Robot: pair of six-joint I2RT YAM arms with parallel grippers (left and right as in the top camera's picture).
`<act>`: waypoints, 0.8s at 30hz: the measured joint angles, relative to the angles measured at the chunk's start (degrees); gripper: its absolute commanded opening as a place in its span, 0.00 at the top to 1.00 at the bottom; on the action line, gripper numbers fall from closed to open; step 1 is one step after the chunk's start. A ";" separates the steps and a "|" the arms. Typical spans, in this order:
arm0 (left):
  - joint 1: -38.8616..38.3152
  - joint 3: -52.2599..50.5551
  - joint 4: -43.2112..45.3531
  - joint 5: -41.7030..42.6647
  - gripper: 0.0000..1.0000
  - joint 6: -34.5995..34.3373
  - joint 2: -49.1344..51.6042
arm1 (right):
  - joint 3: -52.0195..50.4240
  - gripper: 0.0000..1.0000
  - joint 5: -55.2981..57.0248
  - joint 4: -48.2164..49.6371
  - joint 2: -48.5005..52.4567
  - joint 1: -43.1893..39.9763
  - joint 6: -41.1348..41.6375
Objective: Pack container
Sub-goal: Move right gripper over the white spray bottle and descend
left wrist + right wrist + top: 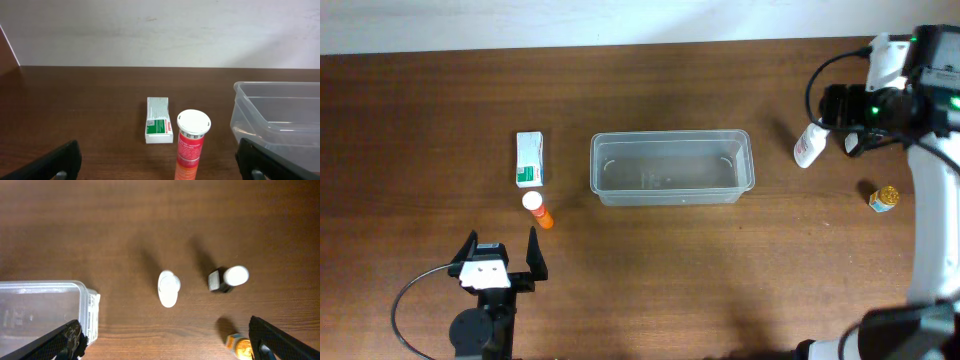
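The clear plastic container [670,168] stands mid-table with nothing in it; its corner shows in the left wrist view [280,112] and the right wrist view [45,305]. Left of it lie a white and green box [529,159] [158,126] and an orange tube with a white cap [537,209] [191,142]. My left gripper [502,248] [160,167] is open just short of the tube, nothing between its fingers. My right gripper [840,108] [165,342] hangs open above a white bottle [809,145] [168,288].
A small dark bottle with a white cap [850,145] [227,278] lies beside the white bottle. A small yellow jar [884,198] [237,345] stands nearer the right edge. A white wall runs along the table's far edge.
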 measured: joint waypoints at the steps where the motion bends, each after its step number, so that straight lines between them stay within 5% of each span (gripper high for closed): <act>1: -0.02 0.00 0.00 0.00 0.01 0.00 0.00 | 0.00 0.01 -0.13 0.04 1.16 0.00 -0.02; 24: 0.00 0.00 0.00 -0.02 0.01 0.00 0.00 | 0.09 0.02 -0.35 2.80 19.06 0.00 0.24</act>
